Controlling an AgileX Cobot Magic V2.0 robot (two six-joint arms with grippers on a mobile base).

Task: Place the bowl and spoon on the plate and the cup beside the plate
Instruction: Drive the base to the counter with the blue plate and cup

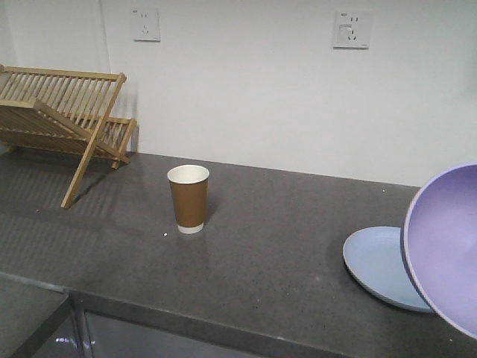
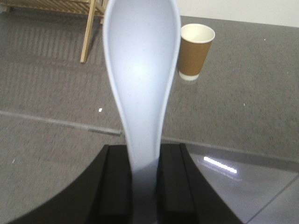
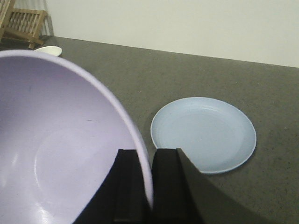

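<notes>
Left gripper (image 2: 142,182): closed down to the width of the spoon (image 2: 141,60) handle, with one dark finger (image 2: 116,186) pressed against each side of it. Spoon held clear of the counter (image 1: 283,246), scoop end pointing away from the wrist, hollow face turned up toward the wrist camera. Seen from the left wrist only; outside the front view.

Right gripper (image 3: 149,184): nearly closed, pinching the wall of the bowl (image 3: 56,149) at its rim, one finger inside and one outside. Bowl carried in the air and steeply tilted, so that the glossy lavender inside faces both the wrist camera and the front camera. In the front view, placed at the far right edge, partly cut off by the frame and overlapping the near right part of the plate (image 3: 203,135). In the right wrist view, apart from the plate and above it.

Plate: lying flat on the counter at the right, just beyond the gripped rim in the right wrist view.

Cup (image 1: 189,200): standing upright on the counter, mouth up, near the middle, well apart from the plate and to its left. In the left wrist view, located beyond the scoop and slightly to its right, not touching it.

Wooden drying rack (image 1: 63,112): standing at the back left of the counter against the wall (image 1: 246,97), well apart from the cup. Two socket plates (image 1: 146,24) mounted high on the wall.
</notes>
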